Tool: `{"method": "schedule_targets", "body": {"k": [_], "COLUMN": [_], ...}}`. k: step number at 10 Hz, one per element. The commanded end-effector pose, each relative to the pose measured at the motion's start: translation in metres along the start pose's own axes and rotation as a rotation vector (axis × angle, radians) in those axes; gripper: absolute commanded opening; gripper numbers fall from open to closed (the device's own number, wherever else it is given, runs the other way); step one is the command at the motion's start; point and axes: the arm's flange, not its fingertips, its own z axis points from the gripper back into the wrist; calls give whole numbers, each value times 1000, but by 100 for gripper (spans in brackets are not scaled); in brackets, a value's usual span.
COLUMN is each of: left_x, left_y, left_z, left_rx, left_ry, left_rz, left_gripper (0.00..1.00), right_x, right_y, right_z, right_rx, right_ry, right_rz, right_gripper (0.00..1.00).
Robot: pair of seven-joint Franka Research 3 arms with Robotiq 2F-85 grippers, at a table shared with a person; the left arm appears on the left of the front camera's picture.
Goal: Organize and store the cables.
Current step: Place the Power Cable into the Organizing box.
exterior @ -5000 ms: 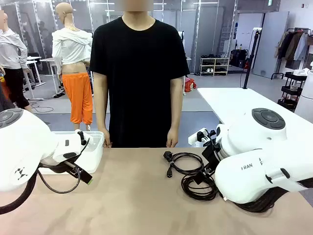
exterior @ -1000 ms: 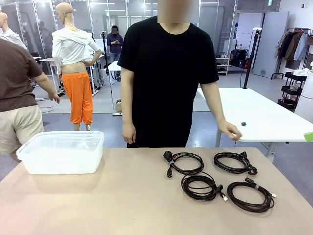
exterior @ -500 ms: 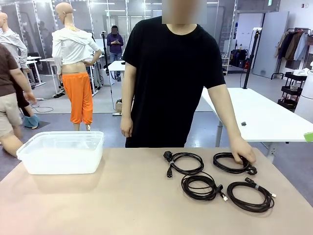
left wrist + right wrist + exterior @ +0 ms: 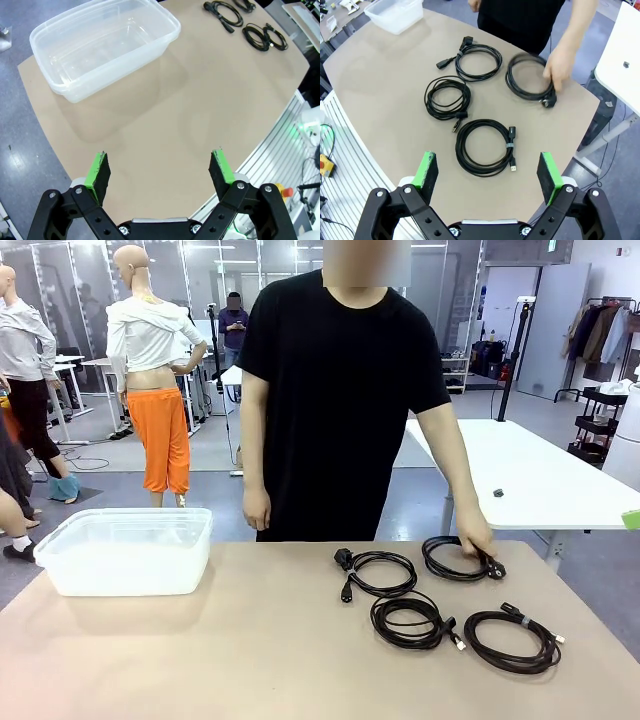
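A tan table [image 4: 250, 660] is viewed from the robot's side, and a person in a black shirt is seen standing at its far edge. Four black cables [image 4: 461, 147] are laid on the table's right half, each wound into a round coil, all close together. Two coils are placed nearer the person and two nearer the robot. The far right coil [image 4: 511, 77] is grasped near its plug end by the person's hand [image 4: 560, 67], and it appears blurred in the right wrist view. The other three coils are left lying flat, with no hand or gripper on them. A clear tub [image 4: 125, 550] is set at the table's far left, well apart from the cables. The left gripper [image 4: 159, 161] is held wide open and empty above bare tabletop, with the tub beyond it. The right gripper [image 4: 488, 162] is likewise spread wide and empty, held above the table's near right edge, close to the nearest coil.
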Motion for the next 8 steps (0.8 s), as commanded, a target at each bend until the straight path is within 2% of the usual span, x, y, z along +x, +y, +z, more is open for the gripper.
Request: {"method": "schedule_targets", "body": {"k": [1, 8], "left_x": [0, 0], "left_y": [2, 2], "left_z": [1, 1], "left_rx": [-13, -13], "left_ry": [-4, -4], "left_rz": [-14, -14], "left_gripper": [100, 100], "right_x": [-1, -1], "right_y": [1, 1], "right_z": [1, 1], "right_rx": [5, 5], "right_ry": [1, 1], "right_rz": [19, 19], "right_gripper": [100, 100]}}
